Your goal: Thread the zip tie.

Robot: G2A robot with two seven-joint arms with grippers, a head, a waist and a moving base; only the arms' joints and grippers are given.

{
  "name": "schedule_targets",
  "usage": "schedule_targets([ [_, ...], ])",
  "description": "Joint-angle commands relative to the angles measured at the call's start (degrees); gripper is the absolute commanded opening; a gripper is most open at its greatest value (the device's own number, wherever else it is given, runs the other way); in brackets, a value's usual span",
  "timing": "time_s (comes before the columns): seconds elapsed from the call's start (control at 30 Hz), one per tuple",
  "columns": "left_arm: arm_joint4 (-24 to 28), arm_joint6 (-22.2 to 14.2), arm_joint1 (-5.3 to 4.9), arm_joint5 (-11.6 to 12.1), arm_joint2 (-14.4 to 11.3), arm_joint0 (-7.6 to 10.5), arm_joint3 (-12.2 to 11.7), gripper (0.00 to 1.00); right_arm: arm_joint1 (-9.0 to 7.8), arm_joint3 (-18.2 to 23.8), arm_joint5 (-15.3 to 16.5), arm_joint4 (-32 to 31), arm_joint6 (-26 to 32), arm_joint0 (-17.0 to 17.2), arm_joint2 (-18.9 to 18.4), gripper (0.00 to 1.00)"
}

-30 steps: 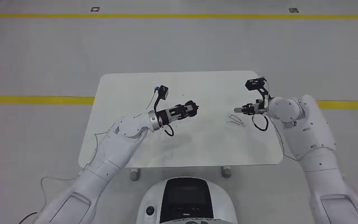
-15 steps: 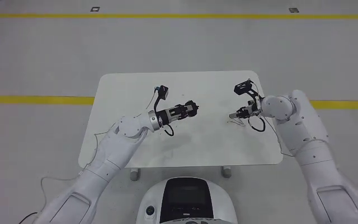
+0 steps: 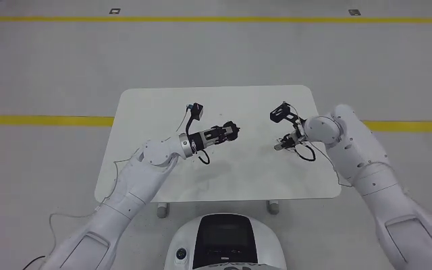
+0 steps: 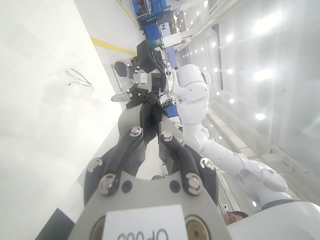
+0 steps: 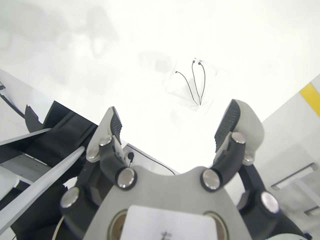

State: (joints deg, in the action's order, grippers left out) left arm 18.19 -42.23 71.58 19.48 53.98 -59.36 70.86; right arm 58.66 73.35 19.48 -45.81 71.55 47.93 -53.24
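Overhead, the right gripper (image 3: 279,145) hangs near the right side of the table (image 3: 202,108), just above the zip ties (image 5: 195,83). Its jaws are spread wide, the ribbed pads (image 5: 225,123) facing each other across the gap, clear of the ties and of the tabletop. Three thin black zip ties lie flat on the white top, fanned out with their tails meeting at one point. Over the table's middle, the left gripper (image 3: 235,128) has its fingers pressed together
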Motion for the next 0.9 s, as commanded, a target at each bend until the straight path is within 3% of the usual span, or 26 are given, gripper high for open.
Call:
schedule_targets([
  [0.0, 0.0, 0.0, 0.0, 0.0, 0.0, 0.0, 0.0, 0.0, -0.48, -1.6, 0.0, 0.4, -0.5, -1.9, 2.7, 1.0],
  [0.13, 0.0, 0.0, 0.0, 0.0, 0.0, 0.0, 0.0, 0.0, -1.29, -2.8, 0.0, 1.6, -2.4, -3.6, 6.7, 1.0],
  [0.5, 0.0, 0.0, 0.0, 0.0, 0.0, 0.0, 0.0, 0.0, -1.54, -3.9, 0.0, 1.9, -4.5, -3.2, 6.3, 1.0],
  [0.67, 0.0, 0.0, 0.0, 0.0, 0.0, 0.0, 0.0, 0.0, -1.48, -5.6, 0.0, 2.7, -7.2, -3.9, 8.9, 1.0],
  [0.87, 0.0, 0.0, 0.0, 0.0, 0.0, 0.0, 0.0, 0.0, -1.48, -5.6, 0.0, 2.7, -7.2, -3.9, 8.9, 1.0],
])
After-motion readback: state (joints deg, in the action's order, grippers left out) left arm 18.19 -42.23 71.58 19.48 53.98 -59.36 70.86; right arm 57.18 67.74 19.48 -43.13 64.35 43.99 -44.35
